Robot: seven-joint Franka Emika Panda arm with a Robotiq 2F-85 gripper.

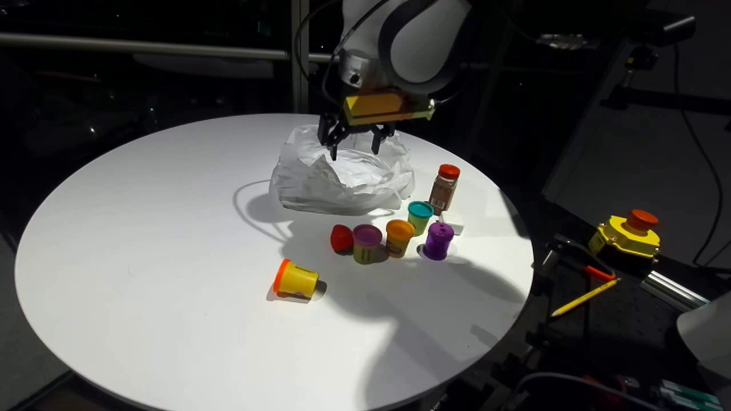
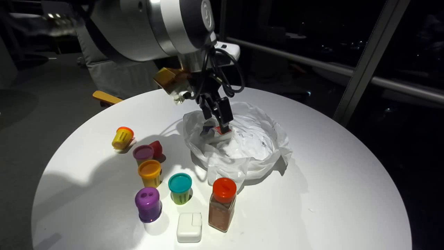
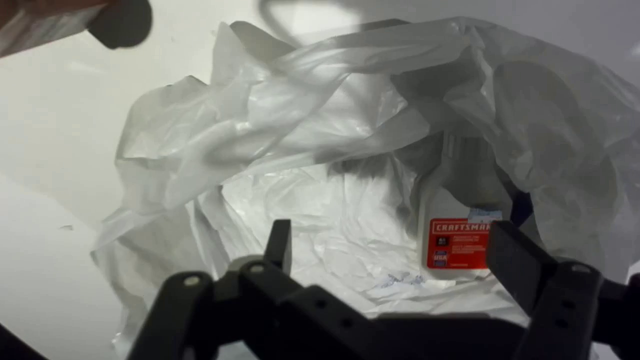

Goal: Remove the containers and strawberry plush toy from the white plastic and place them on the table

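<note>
The white plastic (image 1: 342, 197) lies crumpled with its mouth open on the table (image 1: 143, 240). Inside it, in the wrist view, is a white bottle with a red label (image 3: 452, 250), partly covered by folds. Above the bag my gripper (image 3: 391, 232) stands open, its fingers apart and holding nothing; the right fingertip overlaps the label's edge in that view. Outside the bag rest the red strawberry plush toy (image 1: 341, 238), a purple-lidded cup (image 1: 367, 244), an orange cup (image 2: 150, 173), a teal-lidded cup (image 2: 180, 188), a purple container (image 2: 148, 205) and a yellow cup (image 1: 296, 279) on its side.
A red-capped jar (image 2: 222, 206) and a small white box (image 2: 189, 227) stand close to the bag and cups. A dark blue patch (image 3: 522, 207) shows beside the bottle. Off the table, a yellow emergency-stop box (image 1: 625, 237) sits near a pencil (image 1: 585, 297).
</note>
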